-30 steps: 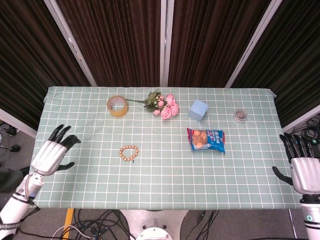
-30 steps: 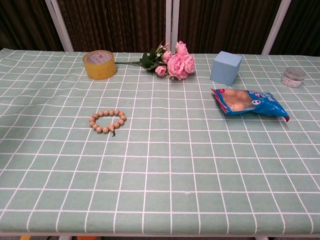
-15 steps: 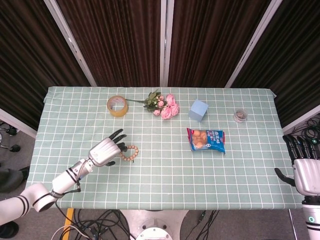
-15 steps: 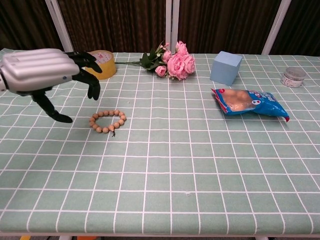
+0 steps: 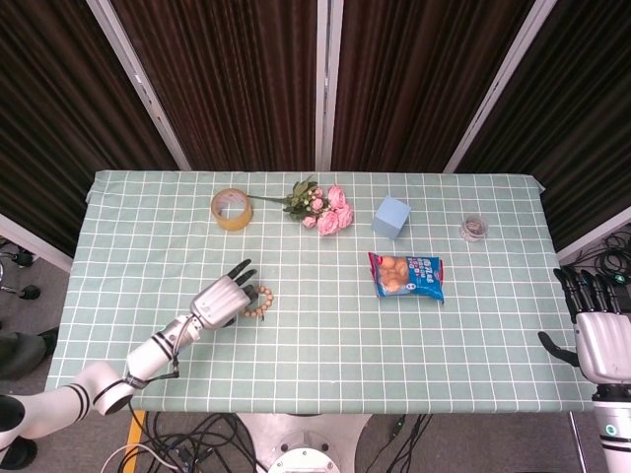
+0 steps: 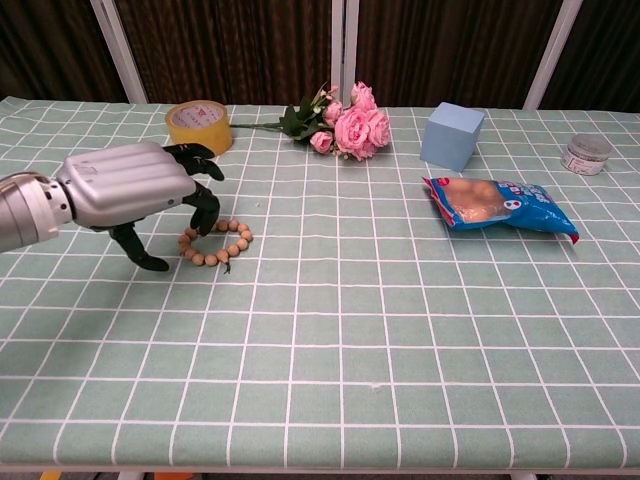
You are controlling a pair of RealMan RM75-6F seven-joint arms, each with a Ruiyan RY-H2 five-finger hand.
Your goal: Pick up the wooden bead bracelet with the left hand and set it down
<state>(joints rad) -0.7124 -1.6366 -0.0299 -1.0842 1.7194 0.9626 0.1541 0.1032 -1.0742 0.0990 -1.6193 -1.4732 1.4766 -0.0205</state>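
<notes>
Your silver-and-black left hand [image 6: 135, 190] has dropped onto the tan wooden bead bracelet [image 6: 222, 243], still flat on the green checked tablecloth [image 6: 400, 330]; fingers spread (nothing gripped yet). Close next.

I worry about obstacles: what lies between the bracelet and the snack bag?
Only bare checked cloth lies between the bracelet and the snack bag, which shows in both views.

A loop of round, light-brown wooden beads, the bracelet [image 5: 258, 301] [image 6: 222, 244] lies flat on the green checked tablecloth [image 5: 325, 345] [image 6: 380, 320], left of centre.
</notes>
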